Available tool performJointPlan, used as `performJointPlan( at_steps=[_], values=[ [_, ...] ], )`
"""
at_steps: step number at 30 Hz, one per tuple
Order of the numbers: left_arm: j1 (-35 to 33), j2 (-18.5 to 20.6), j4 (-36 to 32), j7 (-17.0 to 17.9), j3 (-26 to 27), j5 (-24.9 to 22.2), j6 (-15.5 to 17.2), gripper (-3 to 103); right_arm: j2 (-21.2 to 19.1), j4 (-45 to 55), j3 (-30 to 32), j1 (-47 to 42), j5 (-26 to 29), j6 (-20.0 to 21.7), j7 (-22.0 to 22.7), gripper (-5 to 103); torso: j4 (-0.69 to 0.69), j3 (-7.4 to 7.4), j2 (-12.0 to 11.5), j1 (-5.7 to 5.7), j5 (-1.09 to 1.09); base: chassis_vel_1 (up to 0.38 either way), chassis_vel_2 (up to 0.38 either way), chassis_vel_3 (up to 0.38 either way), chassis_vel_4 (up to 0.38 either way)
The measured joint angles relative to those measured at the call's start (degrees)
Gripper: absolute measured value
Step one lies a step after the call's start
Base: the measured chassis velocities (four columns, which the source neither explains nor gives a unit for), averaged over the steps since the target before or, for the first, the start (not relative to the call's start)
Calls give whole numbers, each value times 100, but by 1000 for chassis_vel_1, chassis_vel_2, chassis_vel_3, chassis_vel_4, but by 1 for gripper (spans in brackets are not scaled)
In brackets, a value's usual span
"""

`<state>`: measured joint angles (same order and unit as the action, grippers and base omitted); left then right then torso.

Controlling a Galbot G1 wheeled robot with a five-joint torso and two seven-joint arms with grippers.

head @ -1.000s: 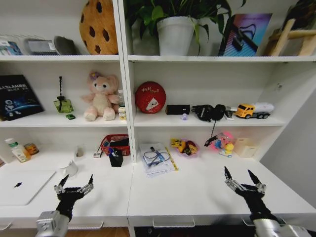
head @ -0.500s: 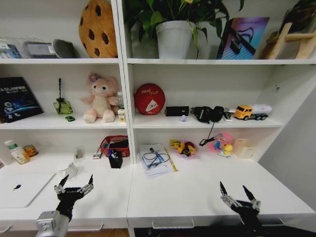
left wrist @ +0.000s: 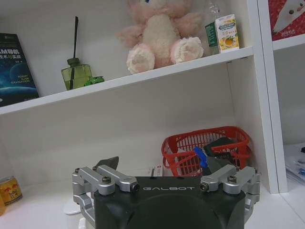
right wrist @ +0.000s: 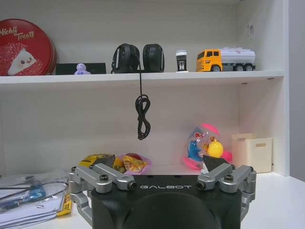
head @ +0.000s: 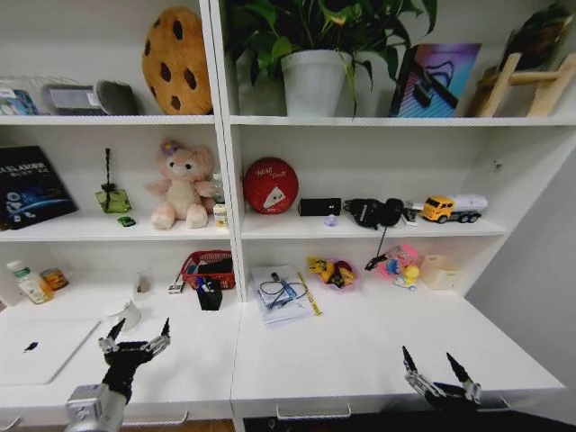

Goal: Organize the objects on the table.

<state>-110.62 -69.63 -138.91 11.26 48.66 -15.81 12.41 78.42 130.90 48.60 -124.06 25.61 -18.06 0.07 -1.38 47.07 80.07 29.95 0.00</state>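
The long white table (head: 351, 353) runs under the shelves. A thin silver laptop (head: 45, 349) lies shut at its left end, and a small clear bottle with a green label (head: 27, 282) stands behind it. A yellow snack packet (head: 325, 267) (right wrist: 131, 163) rests in a pink dish at the back. My left gripper (head: 139, 335) (left wrist: 159, 168) hovers open over the table's front, right of the laptop. My right gripper (head: 429, 367) (right wrist: 159, 168) is open and empty, low at the front edge on the right.
A red basket (head: 209, 267) (left wrist: 206, 147), a black pen cup (head: 210, 293), a white cup (head: 129, 313) and papers with a cable (head: 283, 293) sit along the back. A colourful toy (head: 405, 264) and a beige box (head: 441, 270) stand to the right. Shelves rise behind.
The head camera has tilted up, so the shelves sit lower in the picture. My right gripper has sunk toward the table's front edge. The left gripper holds its place.
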Motion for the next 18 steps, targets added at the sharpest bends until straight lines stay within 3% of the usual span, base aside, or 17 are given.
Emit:
performJointPlan(
  at_steps=[18],
  values=[
    [0,0,0,0,0,0,0,100,51,-82,-150,369,-225,160,-209,100,-1,307,571,263,0,0,0,0,0]
  ],
)
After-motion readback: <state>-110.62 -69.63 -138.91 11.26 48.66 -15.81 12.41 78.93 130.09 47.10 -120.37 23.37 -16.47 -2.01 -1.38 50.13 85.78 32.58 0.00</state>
